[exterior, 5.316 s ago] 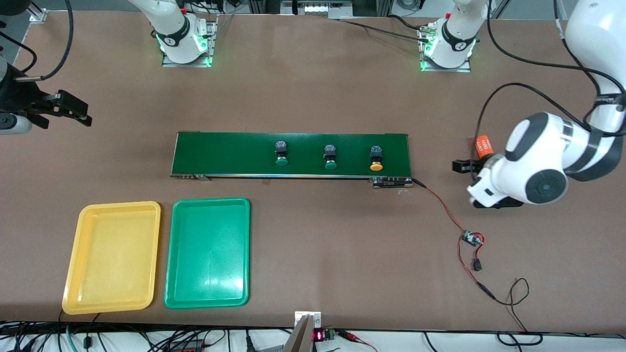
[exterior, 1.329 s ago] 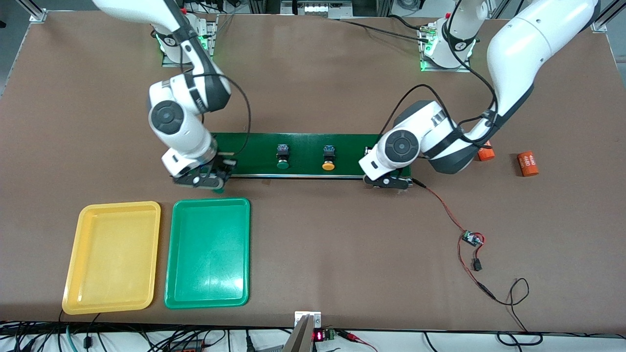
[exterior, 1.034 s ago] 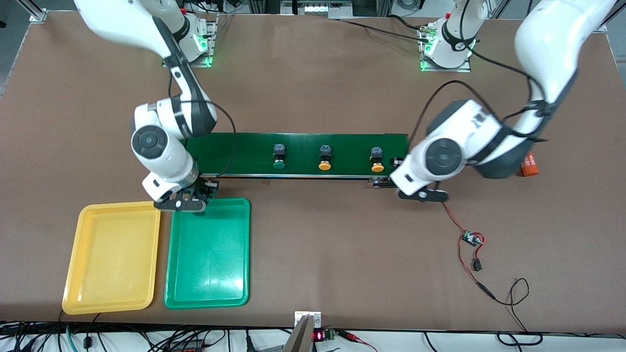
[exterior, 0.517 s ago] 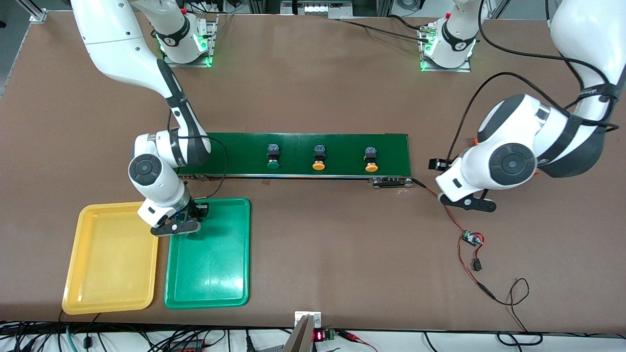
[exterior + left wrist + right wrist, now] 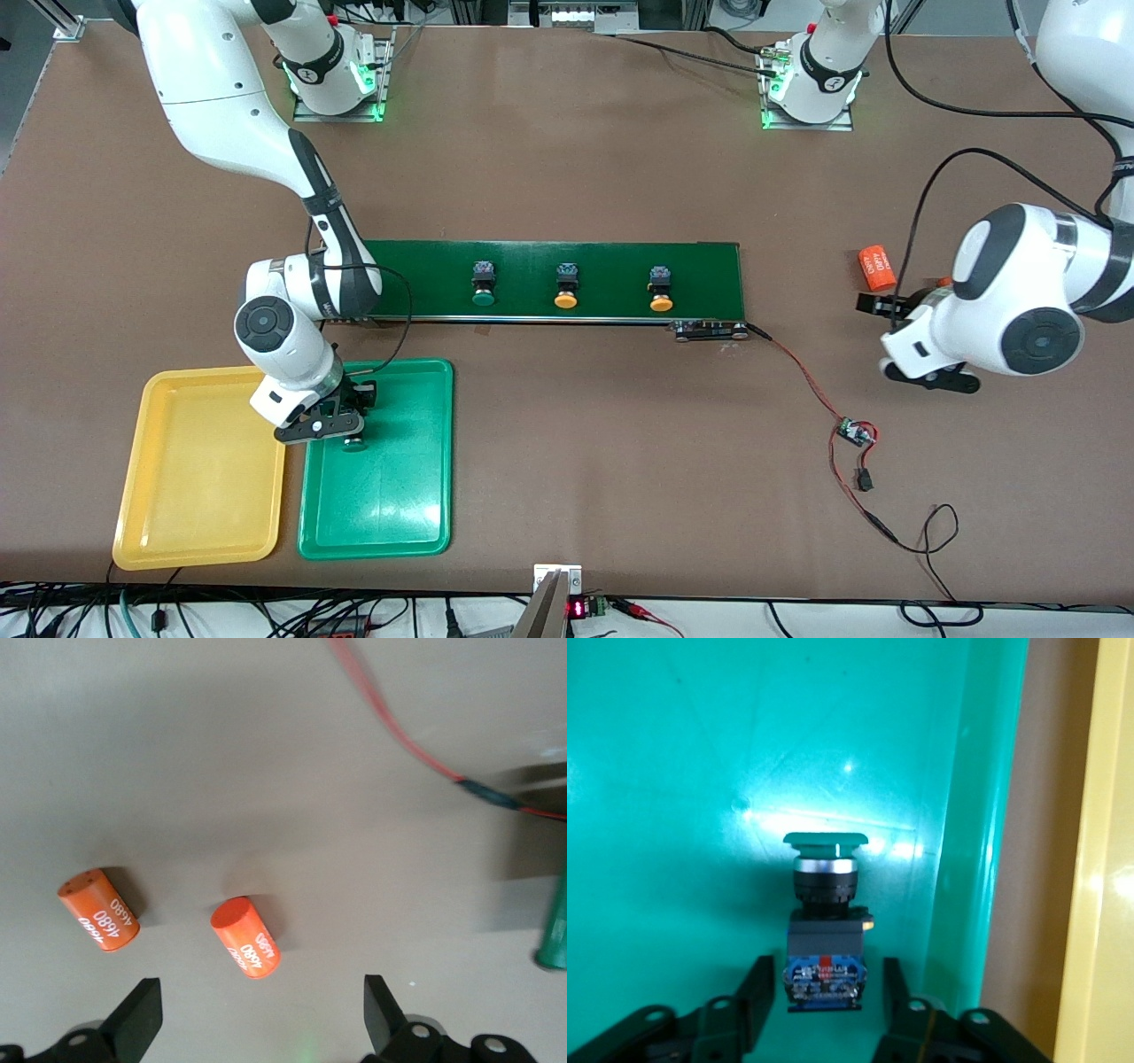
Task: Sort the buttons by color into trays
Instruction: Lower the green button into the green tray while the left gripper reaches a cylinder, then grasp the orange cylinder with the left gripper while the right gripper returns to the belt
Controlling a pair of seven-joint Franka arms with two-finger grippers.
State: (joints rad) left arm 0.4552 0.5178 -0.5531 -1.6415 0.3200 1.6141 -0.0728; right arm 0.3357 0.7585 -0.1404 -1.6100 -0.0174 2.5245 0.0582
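A green-capped button (image 5: 354, 443) (image 5: 824, 904) lies in the green tray (image 5: 390, 496), close to the wall that faces the yellow tray (image 5: 204, 470). My right gripper (image 5: 335, 424) (image 5: 824, 979) is low over it and open. Its fingers (image 5: 757, 988) flank the black body with a gap on each side. On the dark-green belt (image 5: 620, 261) stand three more buttons: one green (image 5: 483, 285) and two yellow-orange (image 5: 565, 287) (image 5: 660, 291). My left gripper (image 5: 873, 306) (image 5: 261, 1010) hangs open and empty over bare table at the left arm's end, next to the orange cylinders.
Two orange cylinders with white print (image 5: 246, 937) (image 5: 97, 911) lie just ahead of the left fingers; the front view shows one (image 5: 875, 268) in full. A red wire (image 5: 806, 377) runs from the belt's end to a small circuit board (image 5: 855, 432).
My right gripper has carried the green button from the belt's edge down into the green tray and opened. The left arm has swung away from the belt. The belt's buttons have drifted toward the right arm's end.
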